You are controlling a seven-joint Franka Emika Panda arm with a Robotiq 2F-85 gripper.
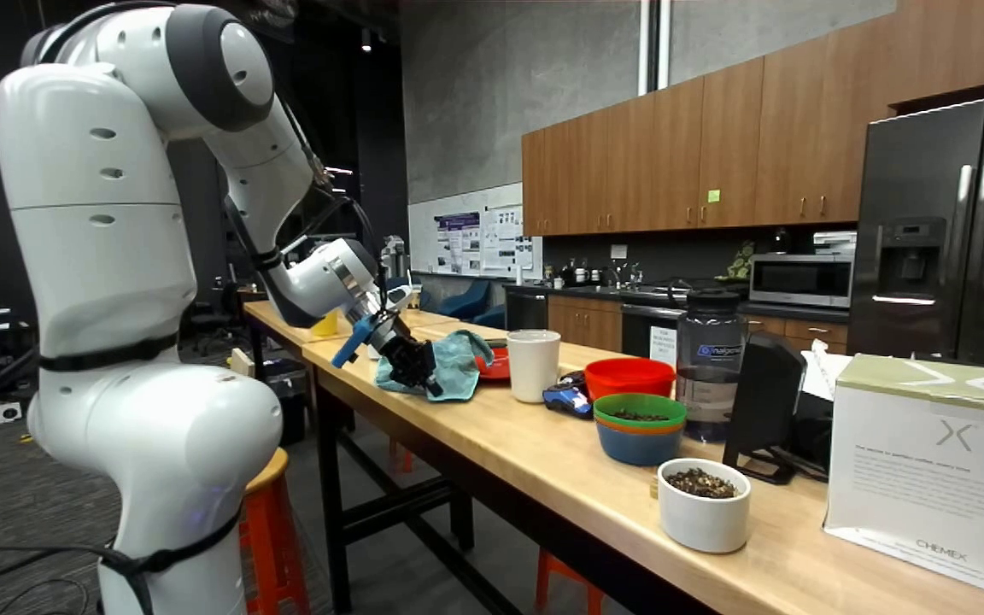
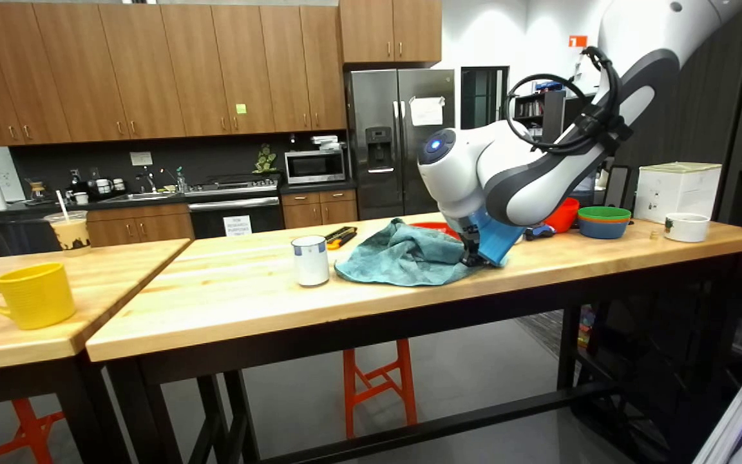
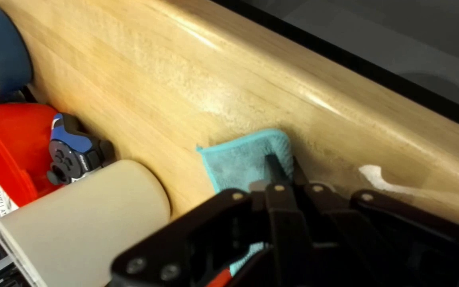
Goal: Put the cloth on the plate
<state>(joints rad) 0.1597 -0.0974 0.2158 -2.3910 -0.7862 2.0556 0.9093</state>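
A white robot arm (image 1: pixel 137 461) reaches down to a wooden table (image 2: pixel 236 290), its black tool (image 3: pixel 284 159) clenched on the edge of a teal cloth (image 2: pixel 403 254); the wrist view shows a fold between the close-set fingers (image 3: pixel 274 167). The cloth lies rumpled along the table's near side, most of it spread to the tool's left in an exterior view. Just beyond it sits a red plate (image 1: pixel 496 366), partly hidden; whether cloth and plate touch cannot be told. A white-and-blue mug (image 2: pixel 311 264) stands upright just left of the cloth, a black-and-orange object (image 2: pixel 342 237) lying farther back. Farther left, a yellow mug (image 2: pixel 39 299) rests on a second table (image 2: pixel 110 277). To the cloth's right, in an exterior view, are a tall white cup (image 1: pixel 534 367), a game controller (image 1: pixel 569 397), a red bowl (image 1: pixel 620 383), stacked bowls (image 1: pixel 639 444) in green, orange and blue, and a water bottle (image 1: pixel 711 359). A white bowl (image 1: pixel 704 523) with brown contents stands nearer, left of a Chemex box (image 1: pixel 928 487).
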